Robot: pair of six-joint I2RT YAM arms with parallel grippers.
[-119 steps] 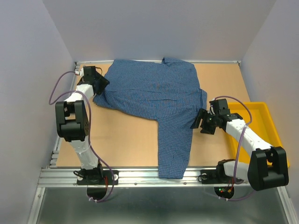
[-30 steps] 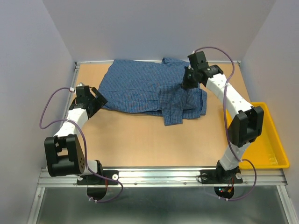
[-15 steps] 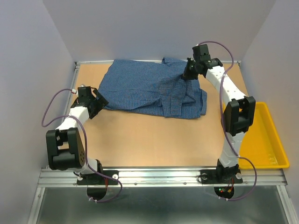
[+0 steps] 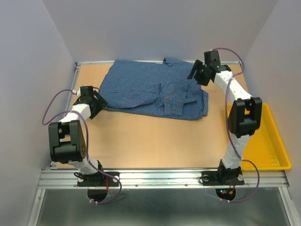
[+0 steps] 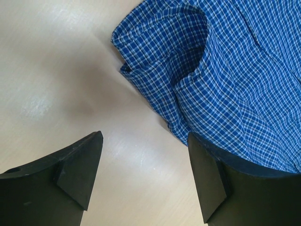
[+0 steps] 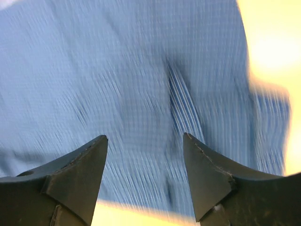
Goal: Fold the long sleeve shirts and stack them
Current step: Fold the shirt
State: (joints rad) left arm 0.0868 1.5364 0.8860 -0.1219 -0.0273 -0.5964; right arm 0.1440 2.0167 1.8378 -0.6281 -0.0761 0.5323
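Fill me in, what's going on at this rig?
Two arms are folding a blue checked shirt spread on the table. One sleeve lies folded across its body. The right gripper hovers open above the shirt's far right corner, holding nothing; the left gripper is open by its left edge. A yellow tray sits off right.

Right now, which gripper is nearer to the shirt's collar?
Right. The right gripper is just right of the collar; the left gripper is at the left edge of the blue checked shirt.
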